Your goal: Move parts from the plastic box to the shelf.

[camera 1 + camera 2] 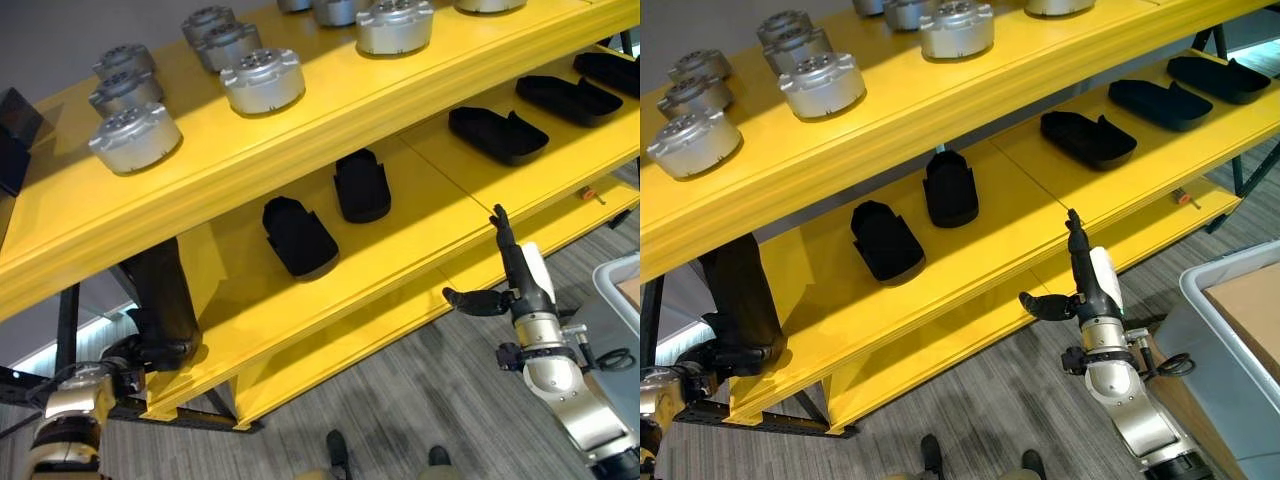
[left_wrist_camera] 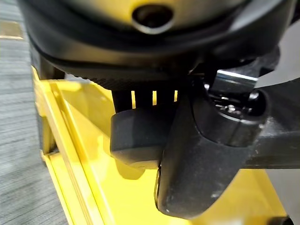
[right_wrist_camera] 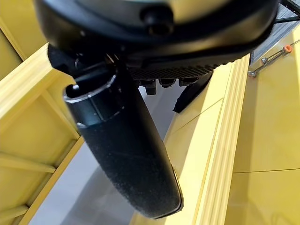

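My left hand (image 1: 135,358) is low at the left end of the yellow shelf (image 1: 400,270). It is shut on a tall black part (image 1: 160,285) that is held upright at the middle board. In the left wrist view, the thumb (image 2: 201,154) presses against the black part (image 2: 136,138), with the fingers behind it. My right hand (image 1: 517,285) is open in front of the shelf's lower edge. Its fingers point up, the thumb sticks out sideways, and it holds nothing. The grey plastic box (image 1: 1225,300) is at the right, with something brown inside.
Several black parts (image 1: 298,237) lie along the middle board, and silver round parts (image 1: 262,80) stand on the top board. A small orange-handled tool (image 1: 592,195) lies on the lower board near the right end. Grey floor lies below the shelf.
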Available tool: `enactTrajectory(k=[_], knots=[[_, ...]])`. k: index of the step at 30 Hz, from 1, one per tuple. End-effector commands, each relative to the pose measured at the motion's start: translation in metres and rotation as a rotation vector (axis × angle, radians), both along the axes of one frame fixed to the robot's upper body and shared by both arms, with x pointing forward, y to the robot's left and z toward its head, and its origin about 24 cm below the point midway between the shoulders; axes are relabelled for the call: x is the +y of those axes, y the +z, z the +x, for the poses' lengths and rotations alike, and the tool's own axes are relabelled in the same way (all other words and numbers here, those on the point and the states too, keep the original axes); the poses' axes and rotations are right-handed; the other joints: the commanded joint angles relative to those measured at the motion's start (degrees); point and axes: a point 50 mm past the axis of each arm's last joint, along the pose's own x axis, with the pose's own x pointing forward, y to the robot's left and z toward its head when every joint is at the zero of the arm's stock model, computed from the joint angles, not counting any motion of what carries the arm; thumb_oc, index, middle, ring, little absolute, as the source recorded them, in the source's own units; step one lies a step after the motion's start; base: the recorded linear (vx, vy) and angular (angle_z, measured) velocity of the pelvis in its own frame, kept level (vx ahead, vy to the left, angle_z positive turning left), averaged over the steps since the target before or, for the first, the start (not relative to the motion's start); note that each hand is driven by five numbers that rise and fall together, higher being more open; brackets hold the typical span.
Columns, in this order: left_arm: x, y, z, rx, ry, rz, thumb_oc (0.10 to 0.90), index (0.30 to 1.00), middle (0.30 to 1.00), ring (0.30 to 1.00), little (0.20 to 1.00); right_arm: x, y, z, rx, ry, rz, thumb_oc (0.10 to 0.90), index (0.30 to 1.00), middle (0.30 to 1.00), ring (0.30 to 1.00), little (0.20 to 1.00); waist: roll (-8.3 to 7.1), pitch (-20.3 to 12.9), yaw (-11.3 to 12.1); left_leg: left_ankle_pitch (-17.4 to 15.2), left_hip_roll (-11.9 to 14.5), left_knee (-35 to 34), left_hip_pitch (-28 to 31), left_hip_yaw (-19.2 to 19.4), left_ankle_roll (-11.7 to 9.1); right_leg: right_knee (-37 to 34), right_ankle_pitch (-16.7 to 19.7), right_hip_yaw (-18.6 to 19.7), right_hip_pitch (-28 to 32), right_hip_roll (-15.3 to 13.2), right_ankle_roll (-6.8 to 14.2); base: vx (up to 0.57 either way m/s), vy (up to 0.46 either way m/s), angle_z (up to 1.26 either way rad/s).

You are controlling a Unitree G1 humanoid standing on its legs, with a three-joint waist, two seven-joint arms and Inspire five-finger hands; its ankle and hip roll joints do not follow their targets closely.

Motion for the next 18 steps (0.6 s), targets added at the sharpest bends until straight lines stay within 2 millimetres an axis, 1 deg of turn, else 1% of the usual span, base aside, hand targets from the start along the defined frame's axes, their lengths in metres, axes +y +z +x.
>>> enactTrajectory(k=[1,4,7,8,10,11,15,16,18], knots=[[0.019,0.02,0.004,0.002,0.009,0.05,0.4,0.3,0.3,0.3,0.3,0.02,0.065,0.006,-0.309,0.119,0.05,0.9,1.0,1.0,1.0,1.0,-2.89,-0.9,1.48,-8.59,0.5,2.05,5.61,2.88,-1.4,5.79,-2.14,-4.76,-6.32,0.95,-1.98,0.0,0.0,0.0],[0.016,0.02,0.007,-0.007,0.006,0.075,0.4,0.3,0.3,0.3,0.3,0.02,0.067,0.007,-0.307,0.126,0.048,0.9,1.0,1.0,1.0,1.0,-2.9,-0.96,1.4,-8.63,0.35,1.86,5.62,2.83,-1.41,5.77,-2.26,-4.74,-6.39,0.96,-2.04,0.0,0.0,0.0],[0.018,0.023,0.009,0.008,-0.009,0.127,0.4,0.3,0.3,0.3,0.3,0.02,0.067,0.008,-0.309,0.126,0.045,0.9,1.0,1.0,1.0,1.0,-2.79,-1.02,1.41,-8.66,0.21,1.79,5.62,2.86,-1.39,5.64,-2.29,-4.68,-6.35,0.98,-2.05,0.0,0.0,0.0],[0.031,0.038,0.009,0.036,-0.012,0.326,0.4,0.3,0.3,0.3,0.3,0.02,0.067,0.009,-0.305,0.127,0.045,0.9,1.0,1.0,1.0,1.0,-2.62,-1.1,1.4,-8.67,0.11,1.81,5.63,2.8,-1.42,5.66,-2.25,-4.65,-6.33,0.95,-1.91,0.0,0.0,0.0],[0.042,0.056,0.013,0.057,-0.029,0.446,0.4,0.3,0.3,0.3,0.3,0.023,0.067,0.01,-0.301,0.137,0.051,0.9,1.0,1.0,1.0,1.0,-2.81,-1.26,1.22,-8.68,0.12,1.88,5.57,2.93,-1.46,5.79,-2.24,-4.57,-6.42,1.03,-1.8,-0.01,-0.03,-0.01],[0.034,0.064,0.029,0.055,-0.075,0.453,0.4,0.3,0.3,0.3,0.3,0.028,0.068,0.012,-0.295,0.156,0.052,0.9,1.0,1.0,1.0,1.0,-3.19,-1.32,1.09,-8.73,0.25,1.83,5.56,2.92,-1.49,5.9,-2.32,-4.48,-6.47,1.29,-1.78,-0.01,-0.061,-0.01],[0.014,0.06,0.047,0.049,-0.125,0.45,0.4,0.3,0.3,0.3,0.3,0.033,0.069,0.016,-0.285,0.176,0.053,0.9,1.0,1.0,1.0,1.0,-3.58,-1.35,0.85,-8.75,0.4,1.56,5.77,3.06,-1.48,5.71,-2.28,-4.48,-6.37,1.63,-1.88,0.0,-0.035,0.01],[0.013,0.06,0.048,0.048,-0.126,0.45,0.4,0.3,0.3,0.3,0.3,0.034,0.069,0.017,-0.283,0.179,0.052,0.9,1.0,1.0,1.0,1.0,-3.59,-1.36,0.79,-8.74,0.41,1.52,5.79,3.11,-1.5,5.7,-2.28,-4.46,-6.38,1.66,-1.88,0.0,0.0,0.0],[0.007,0.062,0.057,0.063,-0.134,0.505,0.4,0.3,0.3,0.3,0.3,0.038,0.068,0.019,-0.276,0.194,0.049,0.9,1.0,1.0,1.0,1.0,-3.71,-1.33,0.37,-8.74,0.52,1.61,5.76,3.36,-1.56,5.77,-2.3,-4.17,-6.53,1.81,-1.9,0.0,0.0,0.0]])
